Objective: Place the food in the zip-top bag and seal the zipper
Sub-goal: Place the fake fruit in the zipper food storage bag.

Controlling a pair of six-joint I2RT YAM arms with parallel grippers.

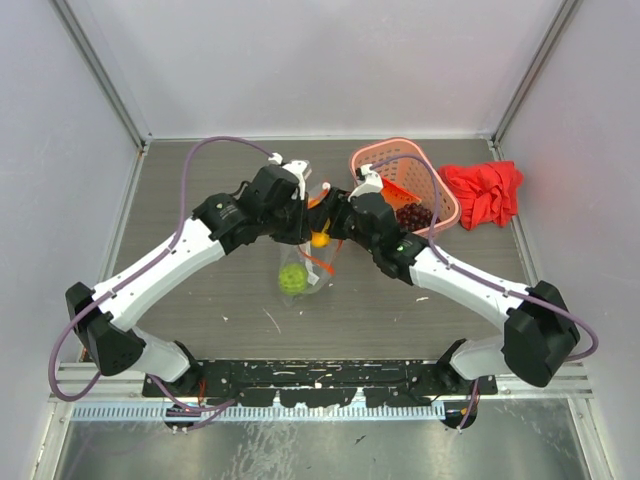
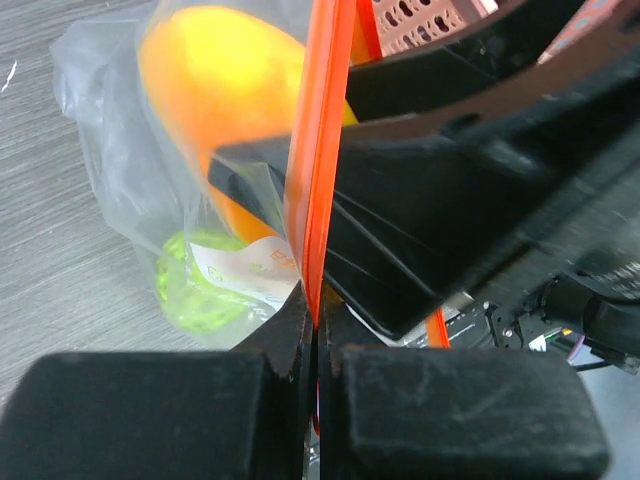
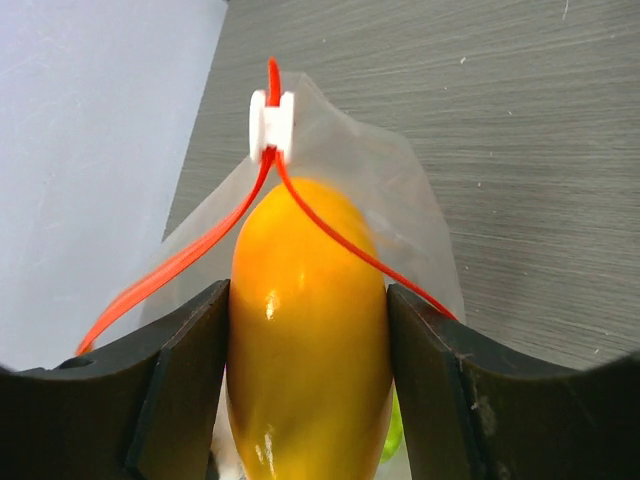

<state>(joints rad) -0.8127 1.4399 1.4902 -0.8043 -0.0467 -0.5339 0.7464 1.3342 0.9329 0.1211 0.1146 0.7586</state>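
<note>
The clear zip-top bag [image 1: 310,270] hangs between both grippers at the table's middle. My left gripper [image 2: 316,318] is shut on its orange-red zipper [image 2: 318,150], pinching the strip edge-on. My right gripper [image 3: 308,330] is shut on the yellow piece [image 3: 305,300], which sits in the bag's open mouth between the two zipper strips [image 3: 330,235]. A white slider [image 3: 271,124] sits at the far end of the zipper. The lime-green ball [image 1: 292,278] lies inside the bag at its bottom. The dark purple grape bunch [image 1: 413,215] lies in the pink basket.
The pink lattice basket [image 1: 442,195] stands at the back right, just behind my right arm, with an orange piece [image 1: 400,190] in it. A crumpled red cloth [image 1: 485,192] lies to its right. Grey walls close in the table on three sides.
</note>
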